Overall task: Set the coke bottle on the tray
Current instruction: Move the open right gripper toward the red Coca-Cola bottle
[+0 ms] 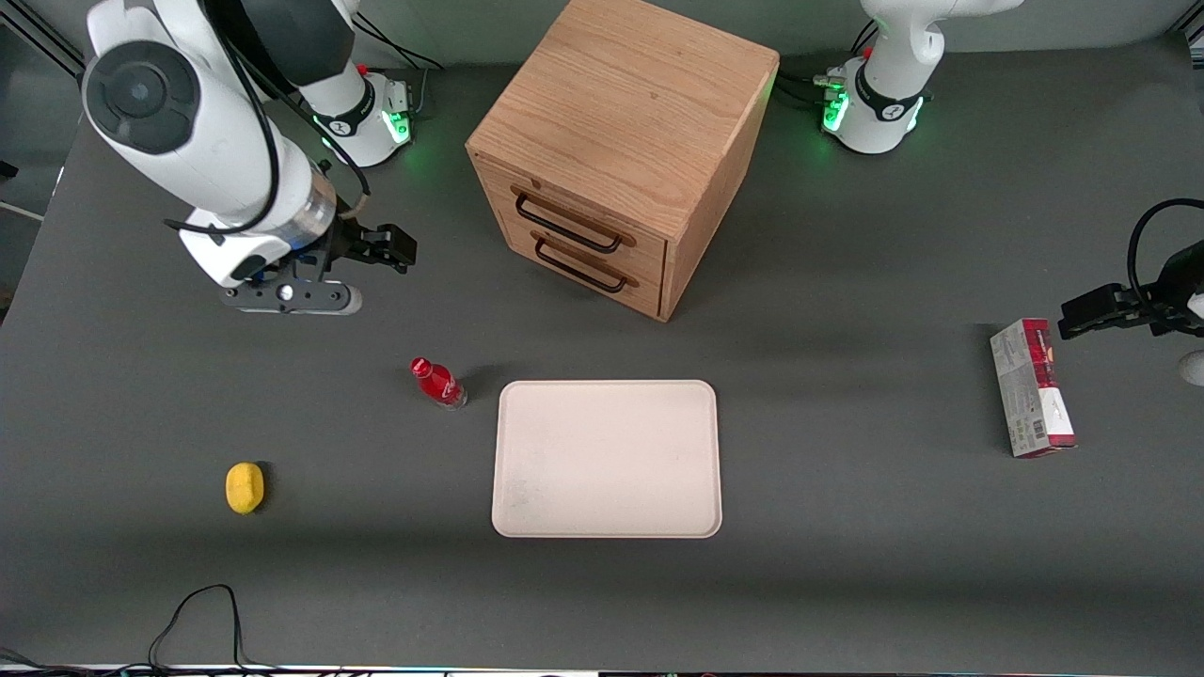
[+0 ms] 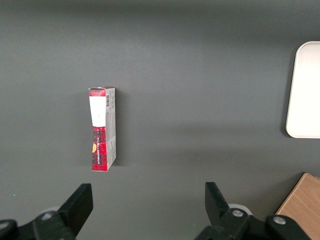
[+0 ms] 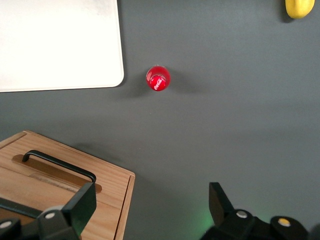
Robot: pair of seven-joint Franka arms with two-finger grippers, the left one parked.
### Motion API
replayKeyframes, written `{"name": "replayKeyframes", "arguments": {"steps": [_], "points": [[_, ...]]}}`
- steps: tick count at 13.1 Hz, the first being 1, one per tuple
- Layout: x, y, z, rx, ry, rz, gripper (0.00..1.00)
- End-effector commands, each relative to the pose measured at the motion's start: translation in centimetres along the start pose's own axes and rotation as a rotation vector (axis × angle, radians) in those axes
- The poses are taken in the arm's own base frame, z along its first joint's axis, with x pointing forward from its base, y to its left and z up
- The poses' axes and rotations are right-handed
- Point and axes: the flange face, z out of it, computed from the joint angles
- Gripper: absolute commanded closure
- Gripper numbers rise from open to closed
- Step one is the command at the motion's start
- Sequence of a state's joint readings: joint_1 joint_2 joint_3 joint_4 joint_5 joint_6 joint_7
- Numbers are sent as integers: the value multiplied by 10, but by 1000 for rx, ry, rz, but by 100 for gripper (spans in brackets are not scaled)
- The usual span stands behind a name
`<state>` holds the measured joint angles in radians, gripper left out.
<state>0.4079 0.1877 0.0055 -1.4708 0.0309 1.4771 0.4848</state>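
One coke bottle [image 1: 436,383] upright beside tray [image 1: 607,458]; pincer [image 3: 152,207] spread, above, apart.

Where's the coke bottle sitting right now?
The coke bottle stands upright on the table beside the tray, near its back left corner as seen from the front camera. The open gripper hovers above the table, farther from the front camera.

Robot lab setup. Two white arm bases [image 1: 367,118] with green lights bolted to a dark grey counter [image 1: 847,527]. Loose cables [image 1: 202,621] at its edge.
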Motion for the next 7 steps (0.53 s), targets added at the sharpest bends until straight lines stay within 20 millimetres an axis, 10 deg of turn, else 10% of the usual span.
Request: {"name": "replayKeyframes", "arguments": {"steps": [1, 7], "points": [[13, 2, 25, 18, -25, 21, 0], [31, 5, 136, 52, 51, 9, 0]]}}
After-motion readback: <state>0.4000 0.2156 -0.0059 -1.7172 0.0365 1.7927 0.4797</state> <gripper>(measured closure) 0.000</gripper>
